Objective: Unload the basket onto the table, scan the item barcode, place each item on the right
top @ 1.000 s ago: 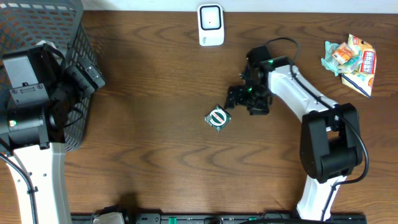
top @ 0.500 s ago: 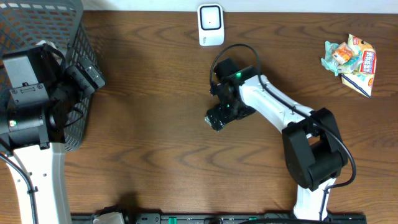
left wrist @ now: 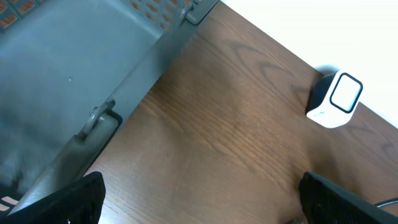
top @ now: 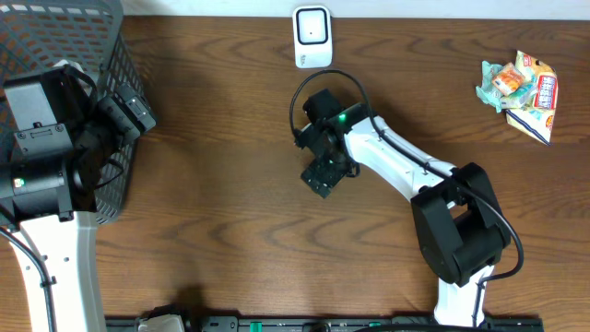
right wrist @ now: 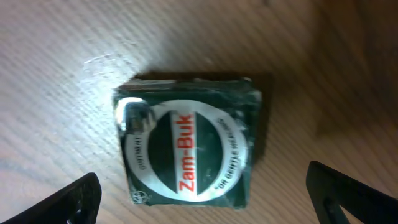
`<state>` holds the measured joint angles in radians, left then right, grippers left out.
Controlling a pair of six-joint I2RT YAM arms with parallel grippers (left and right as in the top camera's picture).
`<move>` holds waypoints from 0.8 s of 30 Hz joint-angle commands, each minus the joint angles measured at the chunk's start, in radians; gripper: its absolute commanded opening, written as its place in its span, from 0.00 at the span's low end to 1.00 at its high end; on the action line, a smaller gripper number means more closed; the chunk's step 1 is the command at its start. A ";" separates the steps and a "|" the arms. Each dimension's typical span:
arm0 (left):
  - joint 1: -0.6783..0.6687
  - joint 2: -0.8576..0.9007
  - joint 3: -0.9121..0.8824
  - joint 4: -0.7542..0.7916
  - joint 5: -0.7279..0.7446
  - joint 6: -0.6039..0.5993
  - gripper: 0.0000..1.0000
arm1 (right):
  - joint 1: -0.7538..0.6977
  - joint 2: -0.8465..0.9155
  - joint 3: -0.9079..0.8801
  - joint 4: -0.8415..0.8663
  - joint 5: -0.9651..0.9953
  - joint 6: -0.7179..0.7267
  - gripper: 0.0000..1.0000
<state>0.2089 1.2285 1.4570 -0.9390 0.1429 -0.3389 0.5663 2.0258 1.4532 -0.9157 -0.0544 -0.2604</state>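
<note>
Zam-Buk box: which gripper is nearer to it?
Right. The right gripper hangs open directly over the box; the left gripper is far off beside the basket.

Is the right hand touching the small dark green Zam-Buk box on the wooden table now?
Apart. In the right wrist view, bare wood shows between each open fingertip of the right hand and the small dark green Zam-Buk box.

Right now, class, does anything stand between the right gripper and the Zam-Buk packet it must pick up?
Nothing visible does. The open right gripper hangs directly over the Zam-Buk packet, which lies flat on the wooden table.
</note>
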 commanded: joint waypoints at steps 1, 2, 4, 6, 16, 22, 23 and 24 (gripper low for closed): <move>0.004 0.000 0.001 -0.003 -0.010 0.013 0.98 | 0.005 -0.027 -0.036 0.021 0.000 -0.063 0.99; 0.004 0.000 0.001 -0.003 -0.010 0.013 0.98 | 0.003 -0.027 -0.046 0.034 0.008 -0.063 0.98; 0.004 0.000 0.001 -0.003 -0.010 0.013 0.98 | 0.001 -0.027 -0.066 0.056 0.011 -0.063 0.93; 0.004 0.000 0.001 -0.003 -0.010 0.013 0.98 | 0.001 -0.027 -0.084 0.080 0.010 -0.062 0.90; 0.004 0.000 0.001 -0.003 -0.010 0.013 0.98 | 0.001 -0.027 -0.157 0.176 0.011 -0.063 0.72; 0.004 0.000 0.001 -0.003 -0.010 0.013 0.98 | 0.000 -0.028 -0.155 0.183 0.010 -0.048 0.49; 0.004 0.000 0.001 -0.003 -0.010 0.013 0.98 | 0.000 -0.028 -0.153 0.182 0.008 -0.041 0.46; 0.004 0.000 0.001 -0.003 -0.010 0.013 0.98 | 0.000 -0.029 -0.148 0.181 -0.002 -0.032 0.44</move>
<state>0.2085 1.2285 1.4570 -0.9390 0.1429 -0.3389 0.5678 2.0052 1.3151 -0.7349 -0.0376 -0.3161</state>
